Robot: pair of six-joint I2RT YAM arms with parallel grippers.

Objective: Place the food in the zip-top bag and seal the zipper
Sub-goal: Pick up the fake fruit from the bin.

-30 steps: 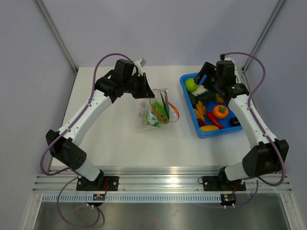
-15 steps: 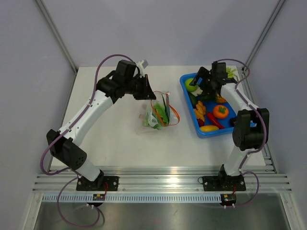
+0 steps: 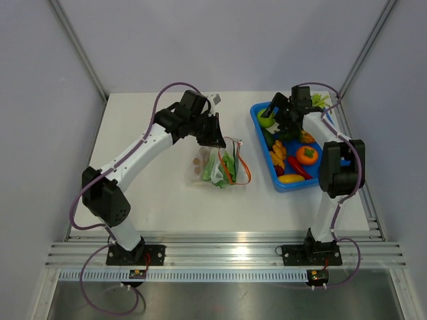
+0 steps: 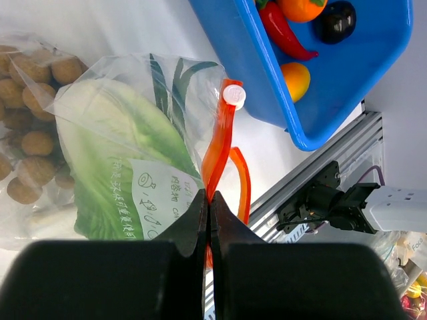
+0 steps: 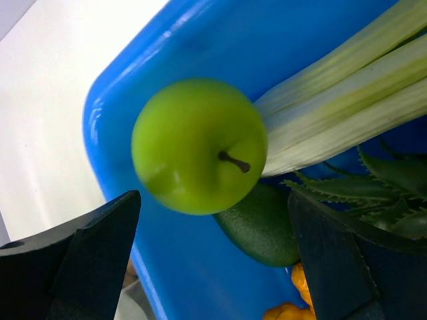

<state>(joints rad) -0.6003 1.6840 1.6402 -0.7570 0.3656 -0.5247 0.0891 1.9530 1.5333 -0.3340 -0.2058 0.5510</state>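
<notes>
Overhead, the left gripper (image 3: pixel 217 137) sits at the mouth of the zip-top bag (image 3: pixel 217 168), which lies mid-table with brown balls (image 3: pixel 198 162) inside, while the right gripper (image 3: pixel 275 117) hangs over the green apple (image 3: pixel 265 119) in the far corner of the blue bin (image 3: pixel 267 152). From the left wrist, its fingers (image 4: pixel 190 223) are pressed together on the orange-red zipper (image 4: pixel 221 140), pinching the strip beside the cabbage (image 4: pixel 107 150); so thin a hold may slip and let the mouth sag shut. From the right wrist, the fingers (image 5: pixel 87 247) stand spread wide either side of the apple, not touching it, and the smooth round fruit could squirt away if they close off-centre.
</notes>
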